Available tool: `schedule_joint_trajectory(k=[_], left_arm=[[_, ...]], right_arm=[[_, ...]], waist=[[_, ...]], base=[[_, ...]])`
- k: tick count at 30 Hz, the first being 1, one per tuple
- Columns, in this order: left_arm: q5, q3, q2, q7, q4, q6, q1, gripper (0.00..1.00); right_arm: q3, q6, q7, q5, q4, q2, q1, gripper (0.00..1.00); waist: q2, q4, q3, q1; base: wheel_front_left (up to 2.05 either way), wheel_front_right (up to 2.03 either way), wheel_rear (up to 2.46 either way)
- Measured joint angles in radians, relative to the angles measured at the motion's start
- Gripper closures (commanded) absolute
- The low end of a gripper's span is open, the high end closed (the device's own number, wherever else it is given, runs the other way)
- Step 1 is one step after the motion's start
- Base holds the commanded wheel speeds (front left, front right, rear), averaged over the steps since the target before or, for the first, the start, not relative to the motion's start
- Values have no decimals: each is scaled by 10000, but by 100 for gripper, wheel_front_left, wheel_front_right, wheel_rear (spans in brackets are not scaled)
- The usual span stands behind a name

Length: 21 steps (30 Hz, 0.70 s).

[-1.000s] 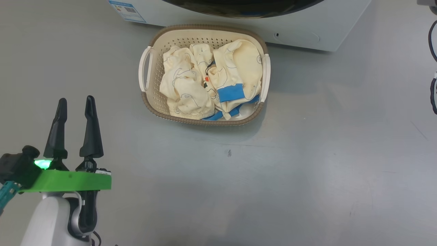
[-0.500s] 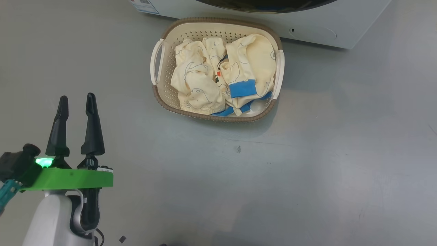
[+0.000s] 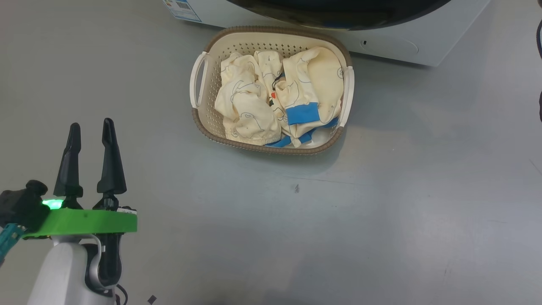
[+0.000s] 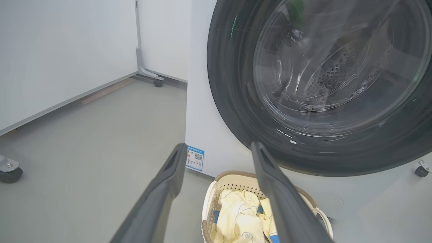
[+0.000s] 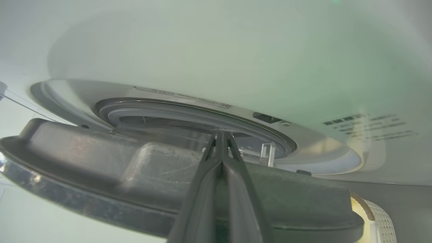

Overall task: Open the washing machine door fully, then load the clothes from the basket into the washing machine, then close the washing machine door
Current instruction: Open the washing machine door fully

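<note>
Your left gripper [image 3: 90,126] hovers at the left well above the floor [image 3: 381,212]. Its forearm rises from below, and its fingers point forward, spread apart and holding nothing. The basket [image 3: 211,125] with the clothes [image 3: 250,110] sits well ahead and to its right, just in front of the washing machine [image 3: 394,42]. Your right gripper [image 5: 221,136] has its fingers pressed together, empty, reaching in behind the washing machine door [image 5: 84,158]. The door is ajar, and the tips lie between its inner side and the grey gasket [image 5: 162,109]. You cannot tell whether they touch.
</note>
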Motion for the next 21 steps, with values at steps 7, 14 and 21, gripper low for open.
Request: schedule_joint_trajectory(k=[7,14,21], left_arm=[[10,15,-4,0,100,0,1,0],[46,117,2,0,360,0,34,0],[148,182,29,0,516,0,294,0]], right_arm=[[219,4,100,173,-25,136,465,100],[435,4,215,520,-199,213,1275,100],[654,2,454,855,-293,362,2129,100]], waist=[[0,-64,-303,0],[0,-110,-802,0],[0,-153,-1440,0]], base=[[0,0,0],[0,0,0],[0,0,0]])
